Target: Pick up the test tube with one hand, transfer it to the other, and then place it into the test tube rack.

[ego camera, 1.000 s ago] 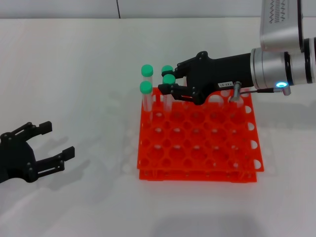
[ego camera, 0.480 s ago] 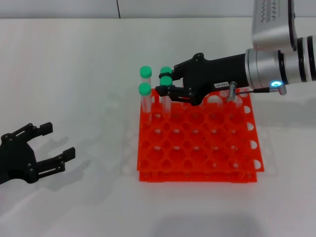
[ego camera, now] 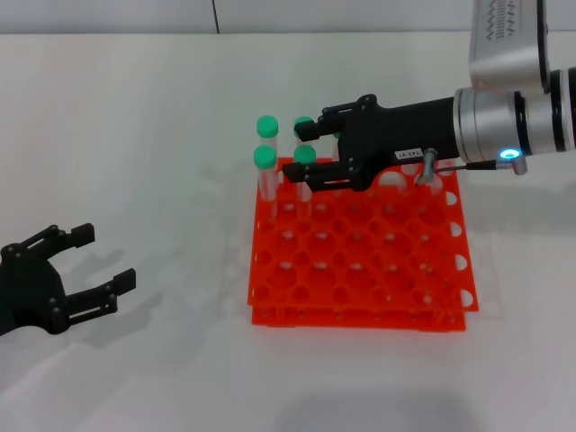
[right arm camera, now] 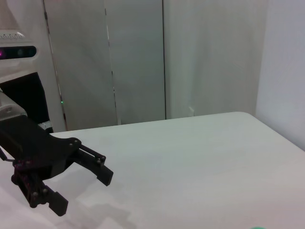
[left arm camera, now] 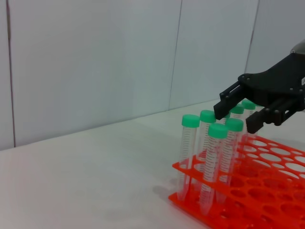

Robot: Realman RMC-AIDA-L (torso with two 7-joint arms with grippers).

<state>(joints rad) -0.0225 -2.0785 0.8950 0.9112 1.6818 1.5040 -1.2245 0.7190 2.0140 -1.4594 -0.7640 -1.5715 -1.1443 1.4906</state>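
The orange-red test tube rack [ego camera: 360, 315] sits mid-table, also seen in the left wrist view [left arm camera: 267, 193]. Several green-capped tubes stand upright in its far left corner. My right gripper [ego camera: 297, 152], black with a white label, reaches over that corner. It is open, one finger on either side of the cap of the test tube [ego camera: 305, 155], which stands in a hole. In the left wrist view this gripper [left arm camera: 236, 119] hangs over the tube cluster [left arm camera: 218, 131]. My left gripper [ego camera: 90, 268] rests low at the near left, open and holding nothing; the right wrist view shows it too [right arm camera: 81, 183].
Two more capped tubes [ego camera: 267, 126] [ego camera: 264, 158] stand at the rack's left edge, close to the right fingers. Most rack holes toward me hold nothing. White tabletop [ego camera: 135, 135] surrounds the rack, with a wall behind.
The right fingers have spread apart, and the tube between them now sits lower in the rack. The left gripper has not moved.
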